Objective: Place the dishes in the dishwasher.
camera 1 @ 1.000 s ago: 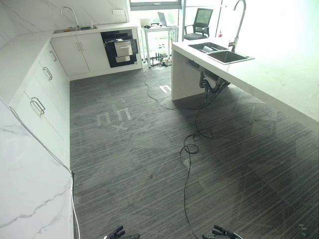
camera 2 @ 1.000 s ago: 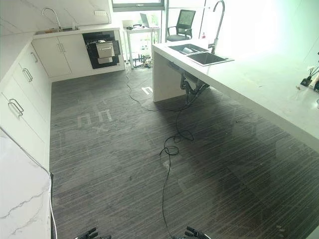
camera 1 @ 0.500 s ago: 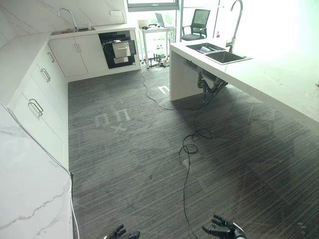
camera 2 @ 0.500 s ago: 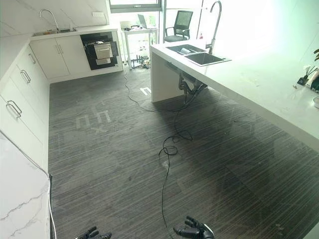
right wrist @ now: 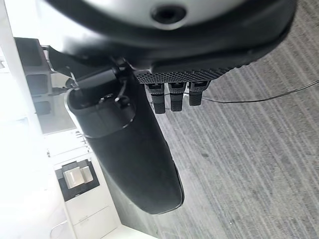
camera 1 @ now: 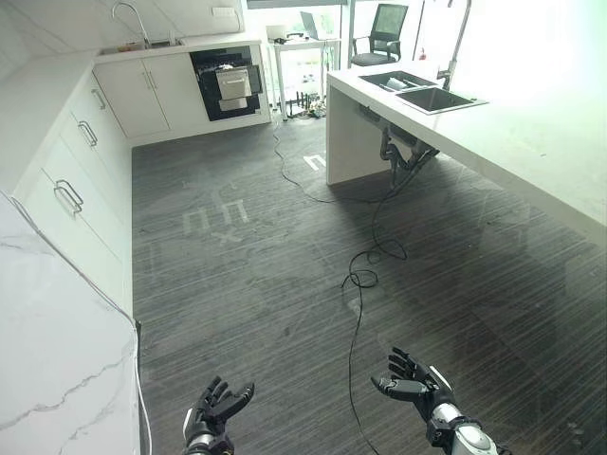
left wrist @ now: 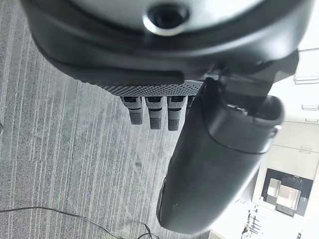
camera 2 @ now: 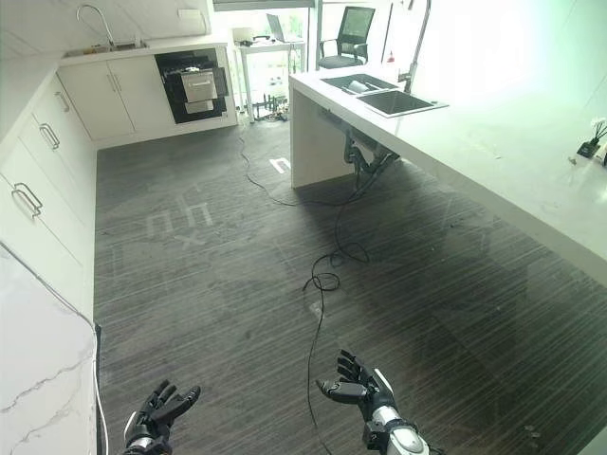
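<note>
The island worktop [camera 1: 531, 142] runs along the right, its near end cut off. The dishwasher [camera 1: 229, 83] stands far off in the back wall, door facing the room. Something pale lies in the sink [camera 1: 406, 83], hard to make out. Left robot hand [camera 1: 216, 409] and right robot hand [camera 1: 413, 383] have risen into view, fingers spread, empty.

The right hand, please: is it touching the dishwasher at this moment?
Apart. In the left eye view the right hand hangs open over bare floor at the near edge, while the dishwasher stands across the room.
</note>
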